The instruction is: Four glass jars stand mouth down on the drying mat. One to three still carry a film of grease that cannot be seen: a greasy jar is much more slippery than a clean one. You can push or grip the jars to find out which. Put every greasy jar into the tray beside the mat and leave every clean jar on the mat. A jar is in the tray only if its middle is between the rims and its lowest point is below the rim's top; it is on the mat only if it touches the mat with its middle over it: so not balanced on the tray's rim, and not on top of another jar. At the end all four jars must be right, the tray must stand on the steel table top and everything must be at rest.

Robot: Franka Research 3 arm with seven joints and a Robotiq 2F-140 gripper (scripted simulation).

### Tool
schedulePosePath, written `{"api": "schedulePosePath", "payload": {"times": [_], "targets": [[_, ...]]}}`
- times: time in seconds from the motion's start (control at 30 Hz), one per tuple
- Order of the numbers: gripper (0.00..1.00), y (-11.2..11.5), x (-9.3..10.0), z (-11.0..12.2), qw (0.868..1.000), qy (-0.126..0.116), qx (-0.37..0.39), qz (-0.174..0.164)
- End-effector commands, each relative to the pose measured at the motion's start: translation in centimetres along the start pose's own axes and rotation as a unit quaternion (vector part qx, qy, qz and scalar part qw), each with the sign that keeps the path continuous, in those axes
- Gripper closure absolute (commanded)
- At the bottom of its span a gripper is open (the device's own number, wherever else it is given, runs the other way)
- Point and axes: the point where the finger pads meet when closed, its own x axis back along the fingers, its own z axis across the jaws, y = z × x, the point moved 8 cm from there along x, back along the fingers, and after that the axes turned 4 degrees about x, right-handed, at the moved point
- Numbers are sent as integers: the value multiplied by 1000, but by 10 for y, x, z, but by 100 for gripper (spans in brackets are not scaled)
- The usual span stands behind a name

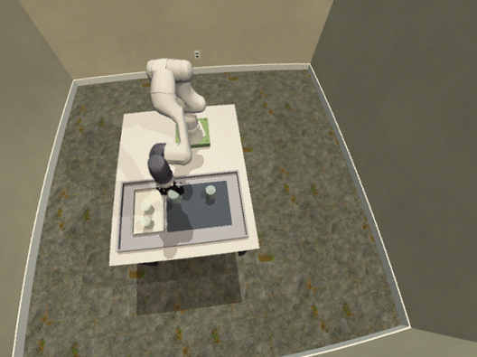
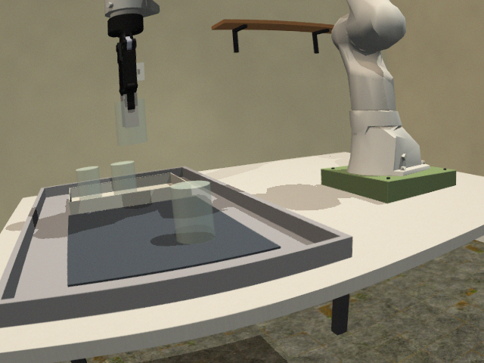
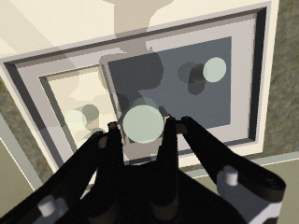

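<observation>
Your count, by the tray (image 1: 134, 211) (image 2: 117, 206) (image 3: 52, 95): two jars inside; one jar (image 1: 211, 191) (image 2: 193, 215) (image 3: 215, 69) on the mat (image 1: 202, 213) (image 2: 156, 249) (image 3: 187, 98) beside it; a fourth jar (image 1: 173, 194) (image 2: 132, 128) (image 3: 143, 123) aloft near its mat-side rim, clamped in your downward-pointing pincer (image 1: 170, 189) (image 2: 131, 107) (image 3: 144, 115), apparently awaiting placement; grease unverifiable.

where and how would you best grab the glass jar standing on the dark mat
Probably by its side walls around mid-height, fingers on opposite sides, coming straight down from above. The glass jar stands upright, a plain round cylinder without a handle, and nothing crowds it on the mat.
</observation>
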Motion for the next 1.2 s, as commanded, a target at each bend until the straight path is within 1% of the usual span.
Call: {"api": "schedulePosePath", "payload": {"times": [0.0,0.23,0.3,0.8,0.87,1.17], "targets": [[100,-4,2,-12,1000,2,16,-4],[100,-15,2,-33,1000,2,16,-4],[100,-15,2,-33,1000,2,16,-4],[100,-36,1,-78,1000,2,16,-4],[100,-36,1,-78,1000,2,16,-4],[100,-49,1,-105,1000,2,16,-4]]}}
